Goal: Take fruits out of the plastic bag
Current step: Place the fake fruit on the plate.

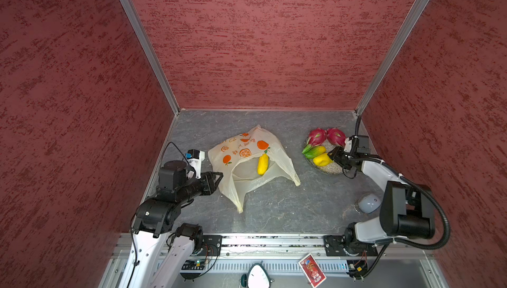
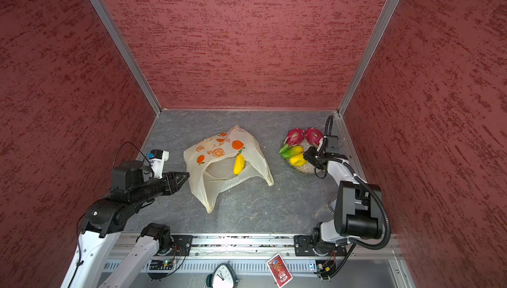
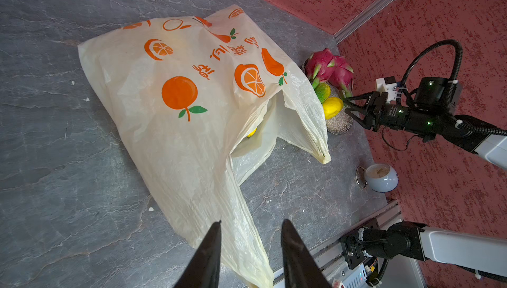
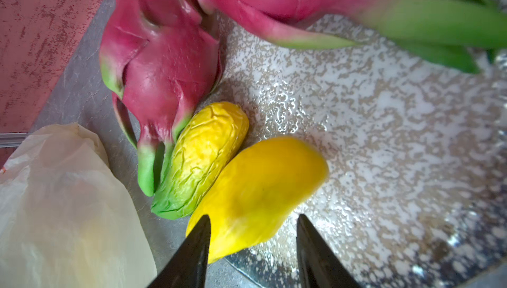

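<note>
1. Your right gripper (image 4: 253, 216): fingers spread and clamping nothing. It hangs low over the near end of a yellow mango (image 4: 260, 190). One fingertip overlaps that end in the right wrist view, and the other stands clear of it.
2. The yellow mango lies on a speckled plate (image 4: 384, 135), toward its side nearest the robot.
3. A green-and-yellow mango (image 4: 200, 160) lies alongside it, the two touching along their length.
4. Two dragon fruits (image 4: 162, 67), pink with green tips, lie side by side at the plate's far rim. The green tips of one touch the green-and-yellow mango.
5. In both top views the plate (image 1: 329, 170) sits at the right of the table (image 1: 274, 212), near the right wall.
6. Your left gripper (image 3: 251, 221): fingers parted, with the bag's plastic showing in the gap. You cannot tell from the left wrist view whether they touch it. In a top view the gripper (image 1: 218, 177) points at the bag's left edge, just beside it.
7. The bag (image 1: 247, 146) lies mid-table, printed side up. Its mouth gapes toward the robot and its two handles trail forward.
8. Inside the mouth lies an oblong yellow fruit (image 1: 262, 164).
9. A small round clock (image 1: 369, 203) lies on the table near the right arm, well apart from the bag.
</note>
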Robot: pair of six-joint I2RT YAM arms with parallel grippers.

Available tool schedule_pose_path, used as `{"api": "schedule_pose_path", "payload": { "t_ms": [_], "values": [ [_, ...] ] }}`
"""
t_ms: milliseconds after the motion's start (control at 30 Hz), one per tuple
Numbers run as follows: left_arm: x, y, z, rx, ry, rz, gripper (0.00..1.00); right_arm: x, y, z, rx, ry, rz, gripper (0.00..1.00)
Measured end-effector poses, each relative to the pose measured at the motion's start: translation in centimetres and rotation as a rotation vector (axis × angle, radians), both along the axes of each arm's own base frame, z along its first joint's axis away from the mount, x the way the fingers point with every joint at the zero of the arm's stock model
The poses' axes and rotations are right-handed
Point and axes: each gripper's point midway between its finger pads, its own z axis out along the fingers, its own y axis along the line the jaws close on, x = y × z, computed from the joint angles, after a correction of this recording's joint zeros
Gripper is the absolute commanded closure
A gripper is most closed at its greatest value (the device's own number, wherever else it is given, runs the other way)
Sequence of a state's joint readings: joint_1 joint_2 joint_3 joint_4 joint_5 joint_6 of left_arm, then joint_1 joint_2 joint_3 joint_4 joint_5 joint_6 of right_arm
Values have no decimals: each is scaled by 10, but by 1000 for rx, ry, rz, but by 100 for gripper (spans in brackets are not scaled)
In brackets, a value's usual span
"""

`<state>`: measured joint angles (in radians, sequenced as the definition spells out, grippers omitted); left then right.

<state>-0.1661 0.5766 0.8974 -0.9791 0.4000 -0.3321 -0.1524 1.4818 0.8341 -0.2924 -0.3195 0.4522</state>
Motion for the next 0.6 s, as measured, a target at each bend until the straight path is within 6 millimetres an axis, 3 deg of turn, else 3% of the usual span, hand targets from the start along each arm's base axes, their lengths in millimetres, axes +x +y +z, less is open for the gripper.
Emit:
{"api": "schedule_pose_path", "payload": {
  "t_ms": [200, 400, 533, 600],
  "values": [
    [0, 0, 0, 0, 0, 0, 63, -3, -2, 0, -9, 11, -7, 42],
    [0, 0, 0, 0, -2, -1, 63, -18, 1, 29, -25, -67, -1, 43],
    [0, 1, 0, -1, -2, 3, 63, -44, 15, 47, -26, -142, 34, 46],
    [0, 1, 0, -2, -1, 4, 63, -58, 35, 55, -32, -170, 90, 46]
  ]
}}
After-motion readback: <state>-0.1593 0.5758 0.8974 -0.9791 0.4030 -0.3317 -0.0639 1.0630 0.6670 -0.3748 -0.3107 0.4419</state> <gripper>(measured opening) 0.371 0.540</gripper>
